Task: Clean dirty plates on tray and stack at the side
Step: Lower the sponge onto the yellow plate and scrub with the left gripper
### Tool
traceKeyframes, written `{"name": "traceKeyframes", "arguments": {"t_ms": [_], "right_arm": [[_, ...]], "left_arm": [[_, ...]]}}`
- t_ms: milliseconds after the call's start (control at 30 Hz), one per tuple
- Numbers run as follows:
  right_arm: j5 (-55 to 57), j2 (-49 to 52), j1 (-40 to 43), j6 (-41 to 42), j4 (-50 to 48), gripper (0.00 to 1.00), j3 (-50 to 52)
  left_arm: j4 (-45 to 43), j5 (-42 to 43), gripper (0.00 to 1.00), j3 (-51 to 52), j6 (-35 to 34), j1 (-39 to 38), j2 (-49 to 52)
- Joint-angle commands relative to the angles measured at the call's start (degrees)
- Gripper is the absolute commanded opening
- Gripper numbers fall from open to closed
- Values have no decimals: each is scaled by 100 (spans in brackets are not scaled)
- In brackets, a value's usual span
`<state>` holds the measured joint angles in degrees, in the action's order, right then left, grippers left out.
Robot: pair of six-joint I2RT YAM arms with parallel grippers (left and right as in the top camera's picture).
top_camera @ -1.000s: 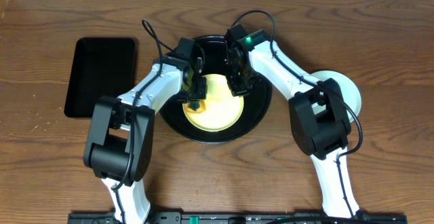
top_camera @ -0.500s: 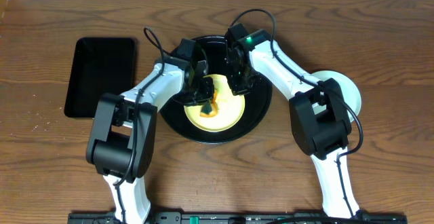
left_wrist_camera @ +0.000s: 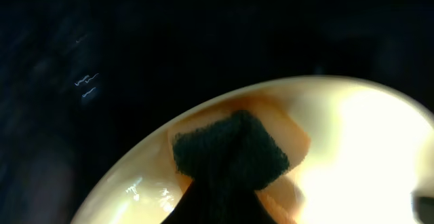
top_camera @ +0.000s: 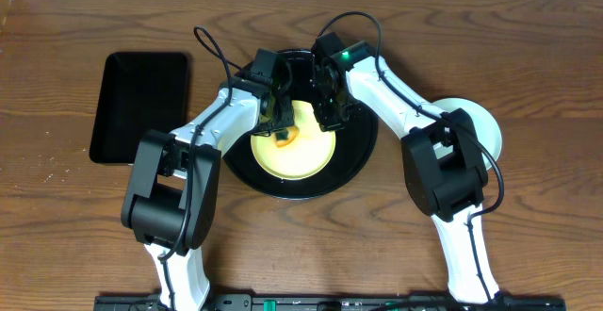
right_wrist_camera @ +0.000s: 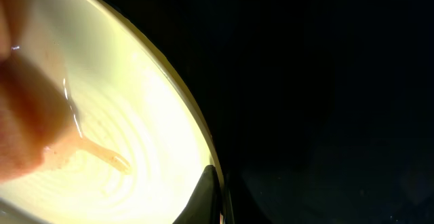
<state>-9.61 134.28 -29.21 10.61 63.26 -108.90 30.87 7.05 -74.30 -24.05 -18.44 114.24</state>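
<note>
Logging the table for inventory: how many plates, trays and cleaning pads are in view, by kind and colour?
yellow plate: 1
pale green plate: 1 (partly under the right arm; whether more lie beneath it cannot be told)
round black tray: 1
rectangular black tray: 1
dark scrubbing pad: 1
Total: 5

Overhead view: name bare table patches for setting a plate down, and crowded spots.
Bare table: front centre, between the arms, nearer than the round tray; front-left, nearer than the rectangular tray; front-right, nearer than the mint plate. Crowded: the yellow plate, under the right claw, left claw and sponge.
</note>
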Motion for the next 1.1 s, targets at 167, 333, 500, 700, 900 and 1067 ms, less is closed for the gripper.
{"name": "traceKeyframes", "arguments": {"t_ms": [167,333,500,700,900,1067], "right_arm": [[50,-13,42,-39,0,1,114],[24,-13,42,-39,-11,1,114],[24,-13,42,-37,-7,1,114],[-39,-13,39,-35,-17,1,114],[-125,-13,35,-35,-46,1,114],[-142,-13,35,7,-72,2,114]], "left_arm": [[1279,1257,8,197,-306,68,203],[848,2669,8,197,-105,68,203],[151,2234,8,197,-114,74,203],[11,-551,7,197,-789,74,203],[323,-1679,7,190,-1252,74,201],[1082,-1674,7,-17,-1248,72,142]]}}
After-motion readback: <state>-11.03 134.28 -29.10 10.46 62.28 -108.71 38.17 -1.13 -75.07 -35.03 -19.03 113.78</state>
